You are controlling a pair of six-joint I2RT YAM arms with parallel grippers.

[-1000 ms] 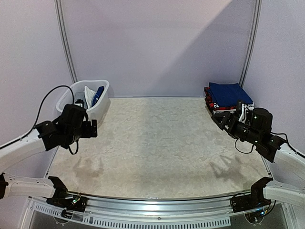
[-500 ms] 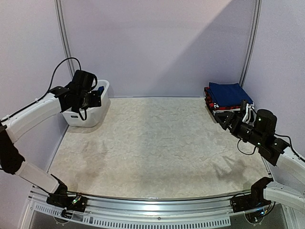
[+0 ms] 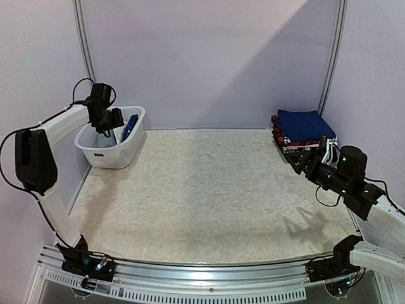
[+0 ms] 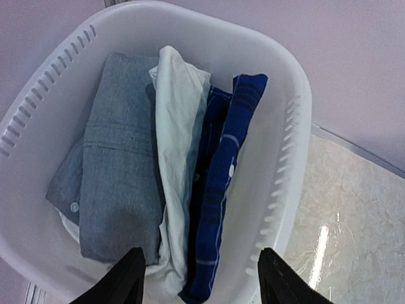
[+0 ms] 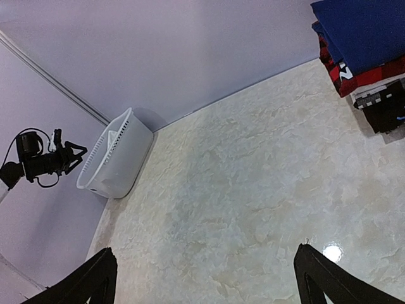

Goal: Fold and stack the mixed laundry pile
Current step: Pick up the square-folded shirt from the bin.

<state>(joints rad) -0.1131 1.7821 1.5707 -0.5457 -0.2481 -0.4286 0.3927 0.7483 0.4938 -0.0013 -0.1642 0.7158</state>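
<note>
Nearest me, the table (image 3: 202, 196) lies bare across its middle, which I judge is the room I need for spreading a garment flat. Over its right side I have the right gripper (image 3: 301, 159) held high, jaws spread wide with nothing between them. It sits just short of the folded stack (image 3: 302, 126), so I read it as parked there, ready to take the other edge of whatever comes out next. From its own camera, the fingers frame only tabletop, with the stack up in the far right corner. Further off, at the far left corner against the wall, stands the basket (image 3: 115, 152), and my left gripper (image 4: 201, 277) hovers right above its mouth, pointing down. Its jaws are apart and grip nothing yet. The laundry is all inside the basket, packed on edge side by side: a grey garment (image 4: 117, 177) on the left, a white shirt (image 4: 178, 145) in the middle and a blue plaid shirt (image 4: 223, 183) against the right wall. My fingers straddle the white and blue pieces, so I reckon one of those is the next pick, and snagging both at once is the risk.
</note>
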